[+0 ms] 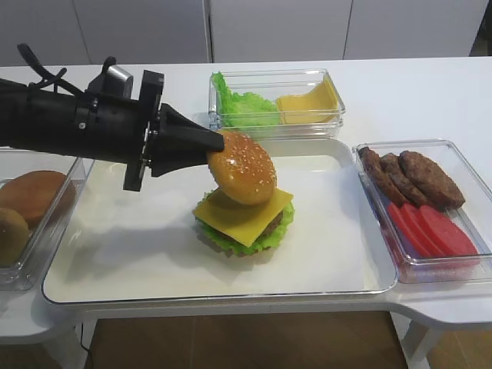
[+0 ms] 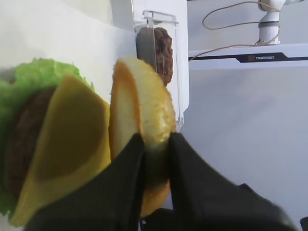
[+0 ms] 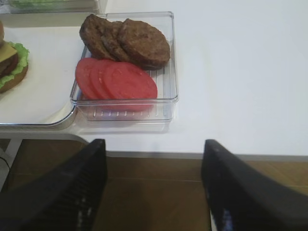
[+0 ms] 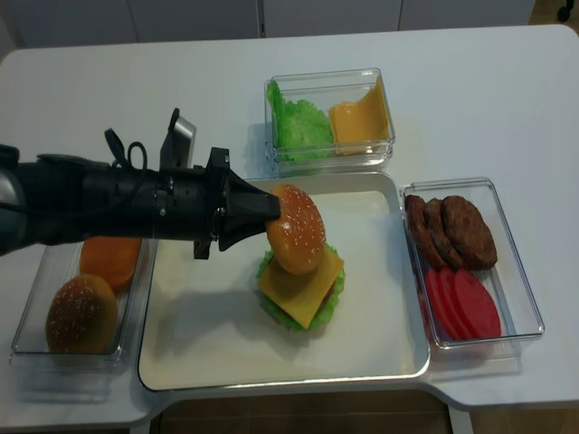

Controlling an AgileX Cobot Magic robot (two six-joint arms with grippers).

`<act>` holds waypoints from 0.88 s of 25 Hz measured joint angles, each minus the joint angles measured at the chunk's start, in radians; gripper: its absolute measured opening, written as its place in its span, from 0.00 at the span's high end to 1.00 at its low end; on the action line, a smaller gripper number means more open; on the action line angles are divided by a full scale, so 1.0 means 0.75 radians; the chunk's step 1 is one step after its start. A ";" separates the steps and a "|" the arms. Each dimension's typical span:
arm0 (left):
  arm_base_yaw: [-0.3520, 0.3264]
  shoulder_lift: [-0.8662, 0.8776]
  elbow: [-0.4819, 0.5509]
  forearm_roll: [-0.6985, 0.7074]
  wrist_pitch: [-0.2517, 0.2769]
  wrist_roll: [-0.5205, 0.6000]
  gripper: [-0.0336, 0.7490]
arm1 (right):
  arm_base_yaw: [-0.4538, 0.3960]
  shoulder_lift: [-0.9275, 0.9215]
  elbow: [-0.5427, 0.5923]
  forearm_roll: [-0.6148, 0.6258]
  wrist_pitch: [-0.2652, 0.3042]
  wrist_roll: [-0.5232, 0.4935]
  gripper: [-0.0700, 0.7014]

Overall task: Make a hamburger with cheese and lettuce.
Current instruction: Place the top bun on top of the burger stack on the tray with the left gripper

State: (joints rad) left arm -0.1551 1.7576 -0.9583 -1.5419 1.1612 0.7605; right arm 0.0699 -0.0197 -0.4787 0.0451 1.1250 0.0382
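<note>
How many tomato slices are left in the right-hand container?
3 tomato slices, overlapping in a row in the front half of the clear container, before the patties. More could be hidden underneath.

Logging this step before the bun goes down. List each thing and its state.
left gripper: shut on top bun
top bun: held tilted above the cheese
cheese: flat on the patty
lettuce: under the patty
right gripper: open, empty
tray: holds the stack
</note>
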 joint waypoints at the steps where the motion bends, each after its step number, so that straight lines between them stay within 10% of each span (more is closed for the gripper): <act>1: -0.011 0.000 0.000 0.003 0.000 0.001 0.82 | 0.000 0.000 0.000 0.000 0.000 0.000 0.30; 22: -0.029 0.017 0.000 0.020 0.000 0.008 0.82 | 0.000 0.000 0.000 0.000 0.000 0.003 0.30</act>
State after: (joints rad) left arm -0.1772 1.7704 -0.9583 -1.5272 1.1612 0.7664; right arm 0.0699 -0.0197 -0.4787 0.0451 1.1250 0.0402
